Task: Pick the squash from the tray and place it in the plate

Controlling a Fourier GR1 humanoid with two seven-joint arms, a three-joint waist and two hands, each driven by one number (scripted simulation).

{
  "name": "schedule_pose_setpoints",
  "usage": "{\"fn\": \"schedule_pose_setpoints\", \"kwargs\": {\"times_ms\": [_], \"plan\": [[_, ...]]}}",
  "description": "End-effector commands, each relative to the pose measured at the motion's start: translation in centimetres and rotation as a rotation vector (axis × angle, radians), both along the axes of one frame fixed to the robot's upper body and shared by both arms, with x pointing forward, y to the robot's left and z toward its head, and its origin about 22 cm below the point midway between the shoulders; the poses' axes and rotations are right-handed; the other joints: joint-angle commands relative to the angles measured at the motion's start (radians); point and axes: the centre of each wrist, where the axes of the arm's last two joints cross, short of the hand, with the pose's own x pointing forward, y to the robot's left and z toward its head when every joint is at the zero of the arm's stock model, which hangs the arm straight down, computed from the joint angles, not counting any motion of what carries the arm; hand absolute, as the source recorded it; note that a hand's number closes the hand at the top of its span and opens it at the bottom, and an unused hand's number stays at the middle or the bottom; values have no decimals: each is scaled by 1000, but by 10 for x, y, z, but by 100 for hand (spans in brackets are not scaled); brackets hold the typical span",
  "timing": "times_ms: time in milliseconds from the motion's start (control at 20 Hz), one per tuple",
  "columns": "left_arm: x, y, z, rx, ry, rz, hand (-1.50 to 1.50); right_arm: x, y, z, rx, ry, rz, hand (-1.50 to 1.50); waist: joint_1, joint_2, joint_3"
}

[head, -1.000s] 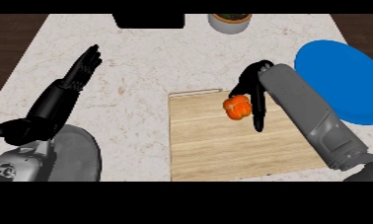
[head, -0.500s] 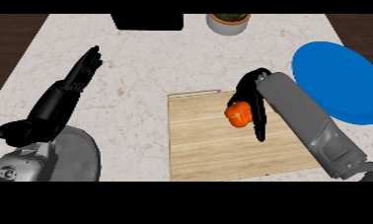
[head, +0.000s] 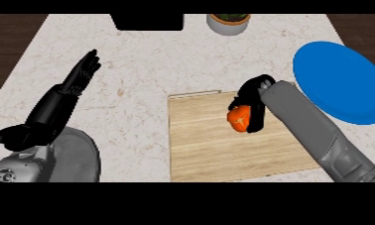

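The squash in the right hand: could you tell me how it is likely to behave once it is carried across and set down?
The squash looks rounded, so it may roll on the flat blue plate. It seems rigid, keeping its shape inside the right hand. Its smooth skin might slip.

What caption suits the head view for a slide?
Right hand curled round the orange squash over the wooden tray; blue plate waits at right.

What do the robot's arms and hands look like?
The right forearm is a smooth grey tube and the left one is black, both ending in black hands with slim black fingers. The right forearm looks matte grey, with its right hand all black. The left hand is black too, joined to a black left forearm, with a rounder, shinier grey part behind it. No cables or markings show.
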Motion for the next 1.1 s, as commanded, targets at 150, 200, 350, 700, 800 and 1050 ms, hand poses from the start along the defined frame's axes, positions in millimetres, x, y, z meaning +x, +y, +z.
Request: {"fn": "schedule_pose_setpoints", "kwargs": {"times_ms": [150,200,350,700,800,1050], "plan": [[-2,-1,8,-1,-11,-2,0,-55,4,-28,26,-113,46,150,-7,33,22],[-1,7,1,26,12,40,0,-65,17,-12,34,-253,75,150,-39,21,23],[-1,5,-6,5,45,55,0,-62,47,42,29,-647,121,150,-74,-9,28],[-11,19,-15,2,60,109,0,-113,40,58,104,-1156,101,150,-118,-11,27],[-12,18,-12,-5,52,107,0,-134,29,56,111,-1258,113,150,-120,-8,26],[-8,20,-3,-5,25,110,0,-194,5,58,212,-1443,45,150,-116,10,24]]}}
